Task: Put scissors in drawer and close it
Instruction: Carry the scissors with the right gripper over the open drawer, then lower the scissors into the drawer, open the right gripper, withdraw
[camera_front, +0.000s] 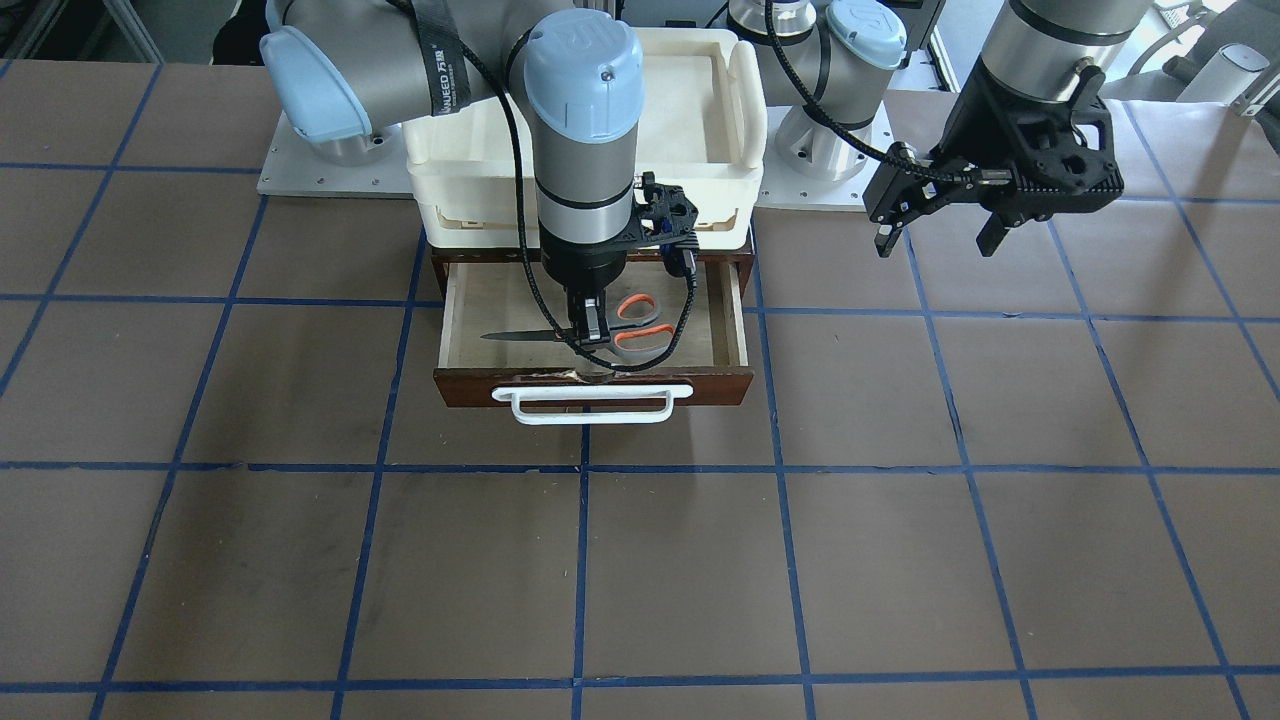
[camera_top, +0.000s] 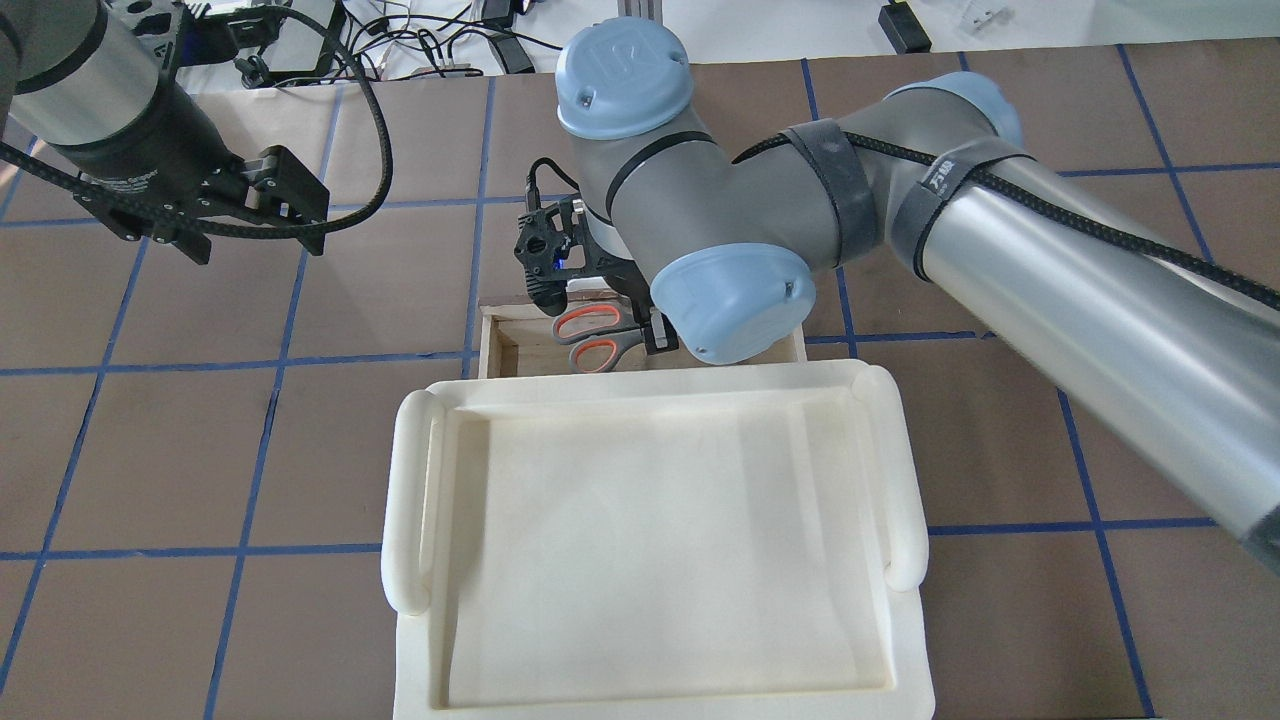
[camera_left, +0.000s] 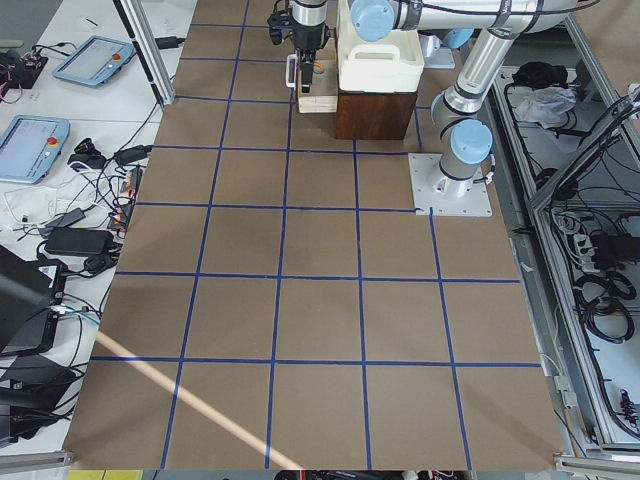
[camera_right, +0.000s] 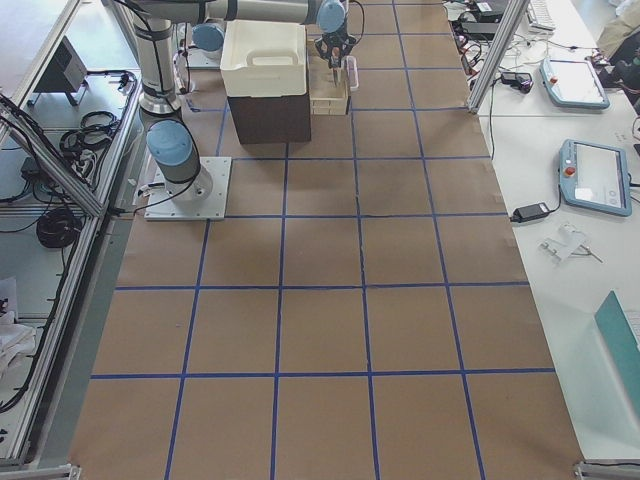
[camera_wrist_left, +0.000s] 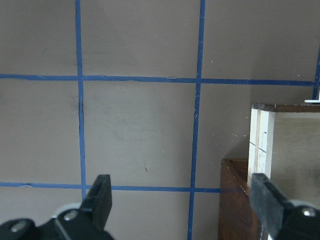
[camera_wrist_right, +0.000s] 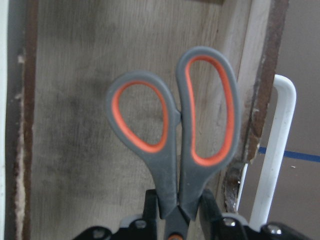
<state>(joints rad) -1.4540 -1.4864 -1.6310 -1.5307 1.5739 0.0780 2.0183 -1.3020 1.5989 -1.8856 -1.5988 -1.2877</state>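
Note:
The drawer (camera_front: 700, 385) is pulled open below the cream tray; its pale plywood floor (camera_wrist_right: 75, 125) and white bar handle (camera_front: 590, 405) show. My right gripper (camera_front: 590, 332) reaches down into it, shut on the scissors (camera_front: 640, 325) near their pivot. The grey handles lined in orange (camera_wrist_right: 175, 130) point one way and the dark blades the other, held up off the drawer floor. The scissors also show in the overhead view (camera_top: 590, 335). My left gripper (camera_front: 937, 240) is open and empty, held above the table off to the drawer's side (camera_wrist_left: 265, 145).
A cream plastic tray (camera_top: 410, 500) sits on top of the dark brown cabinet (camera_left: 375, 115) that holds the drawer. Brown table surface with a blue tape grid lies all around. The arm bases stand behind the cabinet.

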